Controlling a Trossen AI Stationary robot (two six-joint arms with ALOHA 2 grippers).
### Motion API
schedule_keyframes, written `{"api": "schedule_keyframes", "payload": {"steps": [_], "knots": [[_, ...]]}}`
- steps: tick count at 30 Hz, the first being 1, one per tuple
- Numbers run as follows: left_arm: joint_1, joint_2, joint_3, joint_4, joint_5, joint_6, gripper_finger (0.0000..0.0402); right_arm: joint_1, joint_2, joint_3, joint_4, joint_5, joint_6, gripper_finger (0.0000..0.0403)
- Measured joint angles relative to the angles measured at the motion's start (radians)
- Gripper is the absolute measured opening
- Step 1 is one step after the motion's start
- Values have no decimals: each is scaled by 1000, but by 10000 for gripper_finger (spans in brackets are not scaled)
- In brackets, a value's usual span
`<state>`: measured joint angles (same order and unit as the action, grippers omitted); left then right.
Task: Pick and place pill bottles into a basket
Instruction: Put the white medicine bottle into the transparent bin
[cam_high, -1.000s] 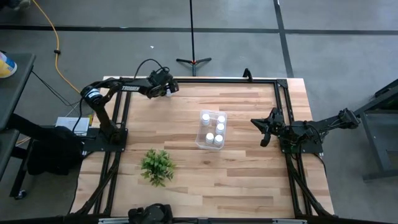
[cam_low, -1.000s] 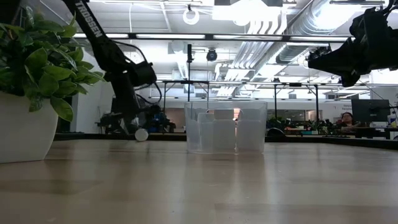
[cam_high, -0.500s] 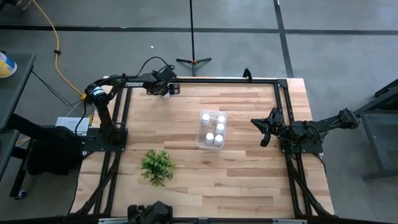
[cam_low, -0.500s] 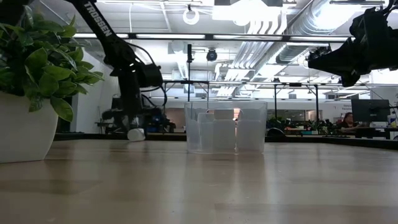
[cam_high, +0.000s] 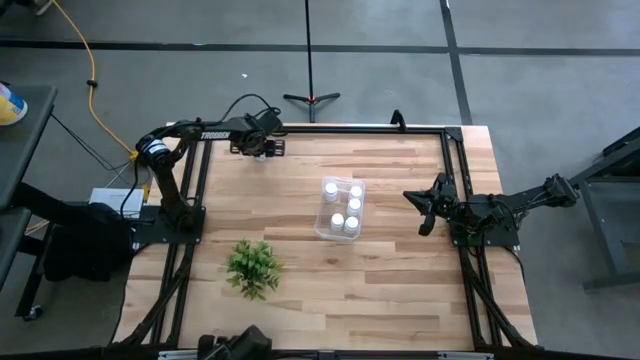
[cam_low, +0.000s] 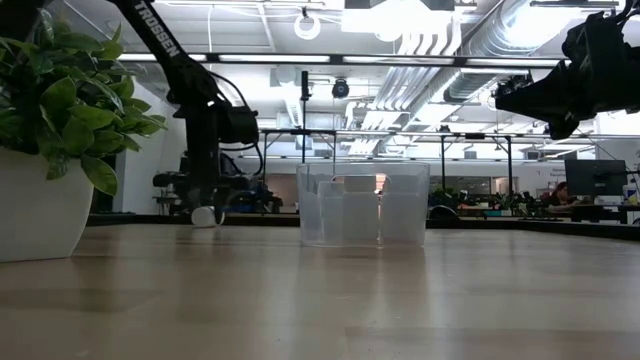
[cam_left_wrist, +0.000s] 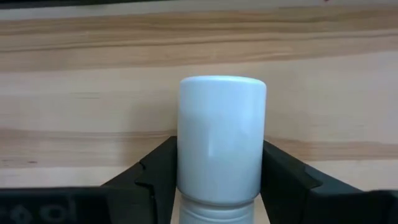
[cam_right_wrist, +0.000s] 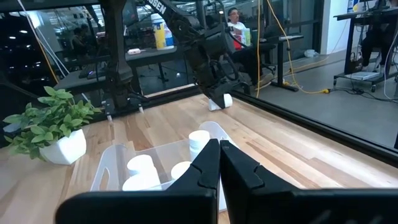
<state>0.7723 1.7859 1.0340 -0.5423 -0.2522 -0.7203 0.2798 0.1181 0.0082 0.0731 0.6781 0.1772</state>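
My left arm has swung further along the far edge of the table (cam_high: 400, 290) since a second ago, and the loose pill bottle (cam_left_wrist: 222, 140) went with it: in the low view that white shape (cam_low: 204, 215) now lies further toward the plant side than before. My left gripper (cam_high: 262, 148) was spread wide then; its fingers (cam_left_wrist: 155, 171) have since drawn in and now sit against both sides of this bottle, which lies on its side on the wood. My right arm has not moved: my right gripper (cam_high: 425, 207) hangs beside the table's right rail with its fingers (cam_right_wrist: 205, 165) pressed together, holding nothing.

White lettering runs along my left arm (cam_low: 160, 35); it reads "TROSSEN".

One potted plant (cam_high: 252, 266) stands near the front left. One basket (cam_high: 339, 209), clear-walled, sits mid-table, well apart from the lone bottle. From above I count five white caps (cam_high: 338, 221) inside it, so six bottles in all, with one outside. A person (cam_right_wrist: 236, 25) is in the room behind.
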Motion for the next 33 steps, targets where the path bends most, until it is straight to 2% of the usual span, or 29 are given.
{"api": "schedule_keyframes", "payload": {"steps": [5, 13, 20, 25, 29, 33], "knots": [[0, 0, 0, -15, 12, 43, 214, 0, 0, 0, 0, -1, 3, 1], [-1, -30, -3, -51, 123, 150, 213, 0, 0, 0, 0, -4, 5, 1], [-1, -118, -5, -72, 175, 299, 213, 0, 0, 0, 0, -4, 1, 1], [-2, -199, -5, -79, 269, 344, 213, 0, 0, 0, 0, -4, -2, 1], [-54, -257, -5, -84, 360, 403, 213, 0, 0, 0, 0, -4, -2, 2], [-150, -292, 20, -101, 374, 429, 213, 0, 0, 0, 0, -4, -2, 1]]}}
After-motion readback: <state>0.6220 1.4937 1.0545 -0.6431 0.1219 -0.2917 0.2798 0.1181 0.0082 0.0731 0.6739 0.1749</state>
